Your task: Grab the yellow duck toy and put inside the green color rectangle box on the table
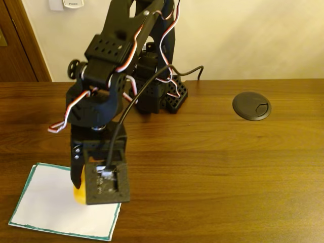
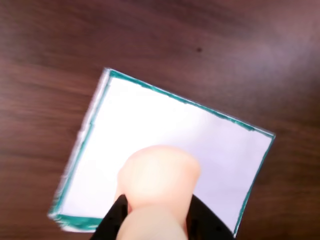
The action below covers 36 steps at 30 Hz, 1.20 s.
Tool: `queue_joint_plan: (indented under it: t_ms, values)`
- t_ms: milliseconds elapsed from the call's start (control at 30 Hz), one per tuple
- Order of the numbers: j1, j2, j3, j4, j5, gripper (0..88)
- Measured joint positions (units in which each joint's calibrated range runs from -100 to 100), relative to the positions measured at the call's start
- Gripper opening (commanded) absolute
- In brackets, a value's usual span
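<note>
My gripper [image 1: 80,195] hangs over the right part of the green-bordered white paper sheet [image 1: 45,202], shut on the yellow duck toy [image 1: 78,194]. Just a small yellow patch of the duck shows below the black wrist housing in the fixed view. In the wrist view the duck [image 2: 157,185] looks pale and washed out, sitting between the black jaws at the bottom edge, directly over the sheet [image 2: 200,135]. Whether the duck touches the paper I cannot tell. The dark wood-grain table [image 1: 217,167] lies under everything.
A round black cable cap [image 1: 251,105] is set in the tabletop at the right rear. The arm's black base [image 1: 162,93] with red and white wires stands at the back centre, near a wall and a wooden door frame [image 1: 28,40].
</note>
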Motion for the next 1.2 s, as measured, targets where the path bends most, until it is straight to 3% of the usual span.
queue_joint_plan:
  t_ms: [133,233,367,633,767,933,1033,1200]
  values:
    - [2.17,5.54,1.09,-6.05,0.39,5.1]
    - [3.62,5.74,1.09,-6.44,0.63,22.4]
    - [3.53,5.85,1.09,-6.44,0.68,34.6]
    - [2.72,2.09,1.09,-1.66,0.05,37.0]
    - [-3.53,-12.43,0.0,10.35,-1.76,32.8]
    - [-19.21,-26.63,3.07,17.76,-6.98,1.2]
    - [-24.2,-35.93,14.84,16.4,-10.26,0.2]
    - [-20.57,-52.95,34.83,16.69,-11.97,0.2]
